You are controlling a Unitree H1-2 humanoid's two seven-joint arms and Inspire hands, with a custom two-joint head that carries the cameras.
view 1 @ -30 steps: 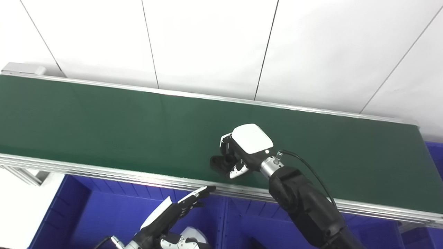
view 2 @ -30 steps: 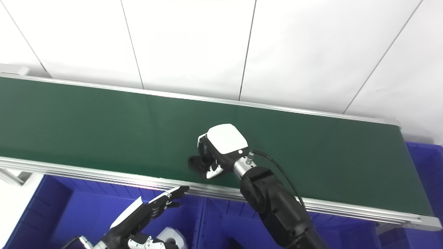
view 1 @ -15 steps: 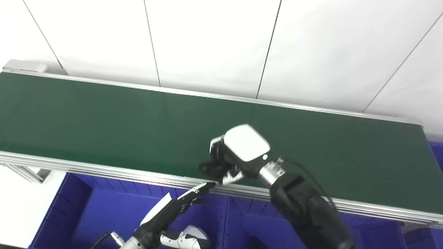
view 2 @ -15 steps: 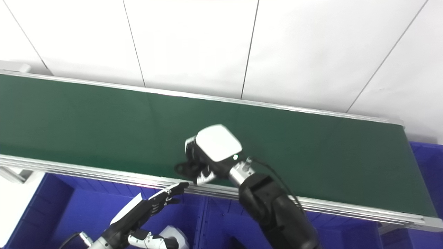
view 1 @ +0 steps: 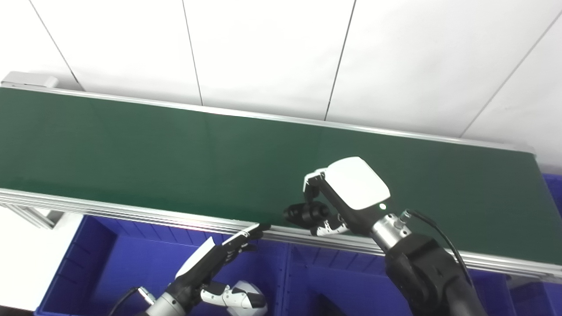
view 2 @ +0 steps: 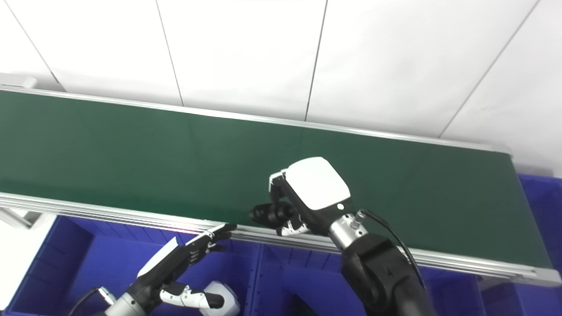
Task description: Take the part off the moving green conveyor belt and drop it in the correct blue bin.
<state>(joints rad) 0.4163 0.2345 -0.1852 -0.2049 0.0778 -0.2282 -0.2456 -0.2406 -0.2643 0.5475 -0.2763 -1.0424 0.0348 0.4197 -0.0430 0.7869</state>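
Conveyor belt, dark green and framed by silver aluminium rails, is stretching from 9 o'clock toward 3 o'clock across the scene, tilting slightly downward to the right. White wall panels with thin dark seams are filling the background at 12 o'clock. Blue bins are sitting below the near rail at 6 o'clock, with another blue bin edge showing at 3 o'clock past the belt's end. Right hand is hovering over the belt's near edge, its fingers curling around a small black part, which is sticking out toward 9 o'clock. Left hand is reaching flat with fingers extended and apart over the bins, holding nothing, its fingertips near the rail.
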